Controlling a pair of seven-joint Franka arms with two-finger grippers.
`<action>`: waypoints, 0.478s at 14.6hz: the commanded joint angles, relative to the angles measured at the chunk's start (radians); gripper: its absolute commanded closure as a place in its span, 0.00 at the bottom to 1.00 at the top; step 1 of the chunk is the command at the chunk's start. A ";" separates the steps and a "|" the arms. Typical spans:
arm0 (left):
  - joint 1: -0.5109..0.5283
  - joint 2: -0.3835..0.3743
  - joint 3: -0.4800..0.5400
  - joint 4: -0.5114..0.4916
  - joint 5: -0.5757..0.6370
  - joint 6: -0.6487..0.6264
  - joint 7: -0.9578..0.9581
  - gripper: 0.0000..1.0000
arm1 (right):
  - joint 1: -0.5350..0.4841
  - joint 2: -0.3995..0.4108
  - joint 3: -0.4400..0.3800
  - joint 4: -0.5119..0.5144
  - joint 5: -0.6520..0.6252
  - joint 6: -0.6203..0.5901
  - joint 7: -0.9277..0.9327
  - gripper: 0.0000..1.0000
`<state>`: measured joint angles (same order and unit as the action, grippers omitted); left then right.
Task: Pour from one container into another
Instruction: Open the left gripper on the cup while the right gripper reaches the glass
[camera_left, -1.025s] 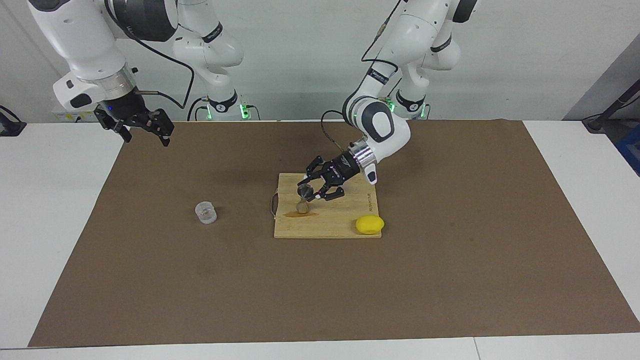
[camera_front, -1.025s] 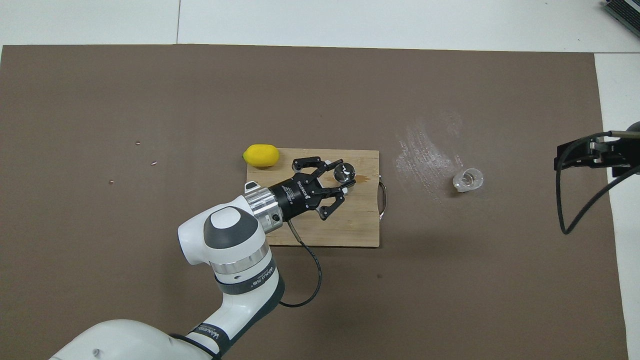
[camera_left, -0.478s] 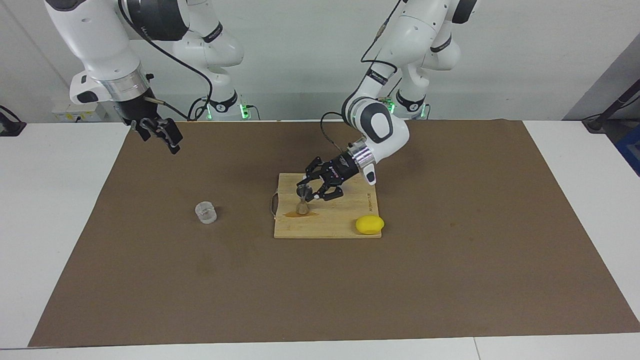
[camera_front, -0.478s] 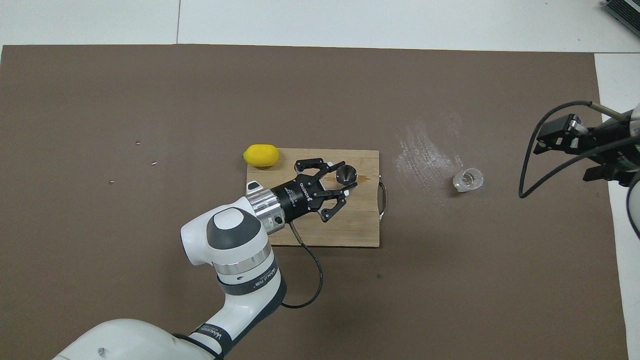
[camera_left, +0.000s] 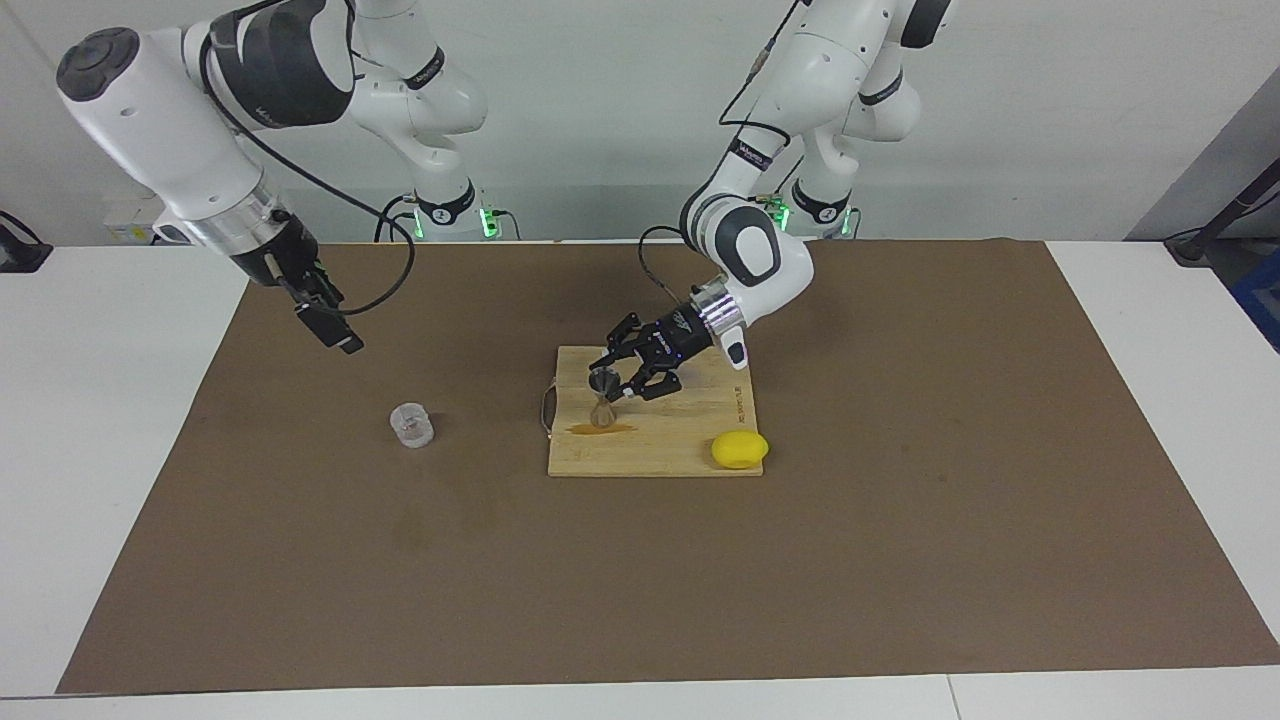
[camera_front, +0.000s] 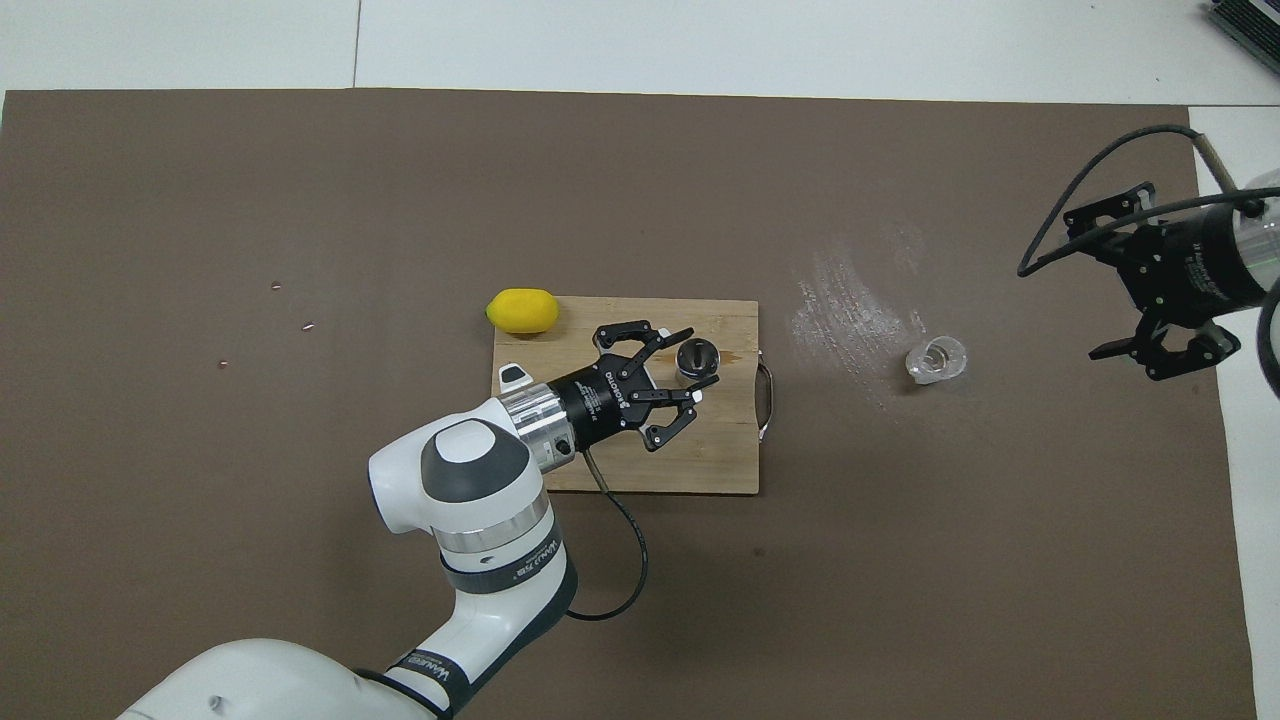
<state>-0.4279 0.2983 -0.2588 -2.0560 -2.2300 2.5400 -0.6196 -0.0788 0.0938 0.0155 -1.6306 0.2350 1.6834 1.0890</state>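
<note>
The metal jigger stands upright on the wooden cutting board, by a brown spill. My left gripper is half open around the jigger's upper cone; in the overhead view the jigger sits between the fingers of the left gripper. The clear cup stands alone on the brown mat toward the right arm's end; it also shows in the overhead view. My right gripper is open and empty in the air, over the mat's edge beside the cup.
A yellow lemon lies at the board's corner that is farthest from the robots and toward the left arm's end. The board has a wire handle on the cup's side. A white smear marks the mat between board and cup.
The left gripper has opened a little around the jigger. The right arm has swung in over the mat, turned its wrist and come lower, closer to the cup.
</note>
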 joint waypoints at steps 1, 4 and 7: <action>-0.023 -0.004 0.027 -0.009 -0.007 -0.014 0.024 0.00 | -0.077 0.058 0.006 -0.020 0.110 0.030 0.071 0.01; -0.023 -0.016 0.026 -0.010 -0.004 -0.014 0.037 0.00 | -0.153 0.122 0.006 -0.057 0.237 0.032 0.071 0.00; -0.040 -0.069 0.024 -0.022 -0.008 -0.006 0.038 0.00 | -0.188 0.141 0.006 -0.168 0.326 0.108 0.036 0.00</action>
<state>-0.4300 0.2851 -0.2581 -2.0540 -2.2296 2.5389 -0.5862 -0.2511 0.2477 0.0102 -1.7138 0.5041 1.7309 1.1400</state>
